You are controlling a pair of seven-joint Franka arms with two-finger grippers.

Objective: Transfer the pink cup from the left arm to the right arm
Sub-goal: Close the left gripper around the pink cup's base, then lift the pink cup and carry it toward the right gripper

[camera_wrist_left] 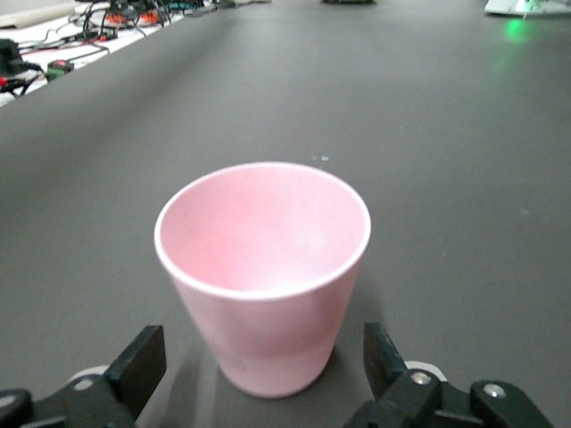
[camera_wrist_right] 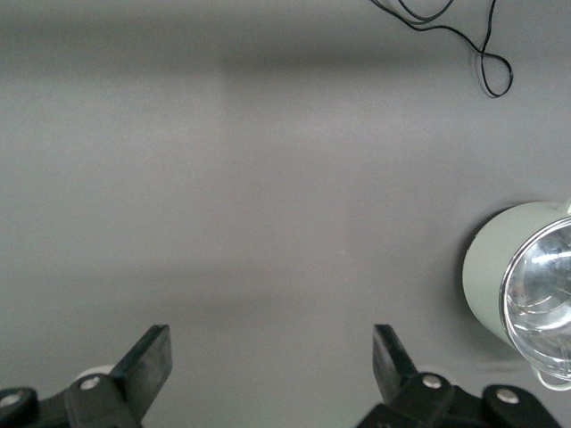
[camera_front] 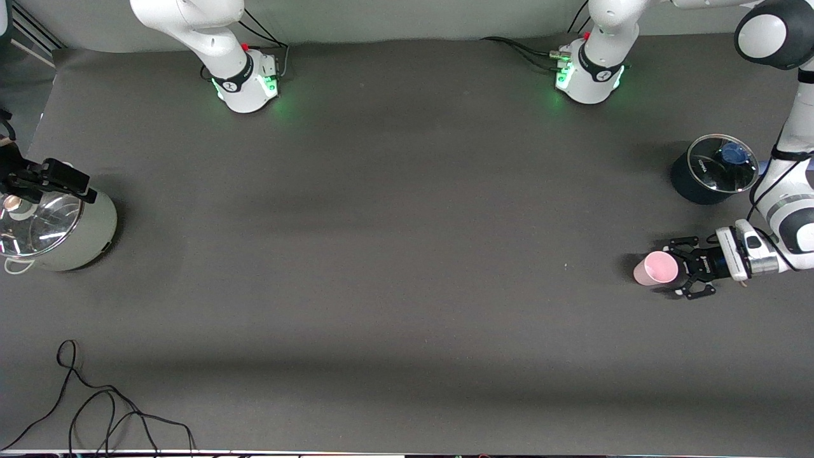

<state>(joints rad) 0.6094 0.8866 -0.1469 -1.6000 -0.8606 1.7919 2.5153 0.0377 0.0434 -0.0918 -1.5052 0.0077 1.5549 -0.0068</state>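
Pink cup (camera_wrist_left: 263,272) is bracketed upright by wide-open left gripper (camera_front: 682,269), ready for grasping; right gripper (camera_wrist_right: 268,361) is held wide, waiting.

The light is even and soft, probably from above. Broad pale bands lie across the dark table (camera_front: 394,254). Green lamps glow at both arm bases. The glass lids (camera_front: 724,163) show glare. The pink cup (camera_wrist_left: 263,272) looks slightly blurred in the left wrist view.
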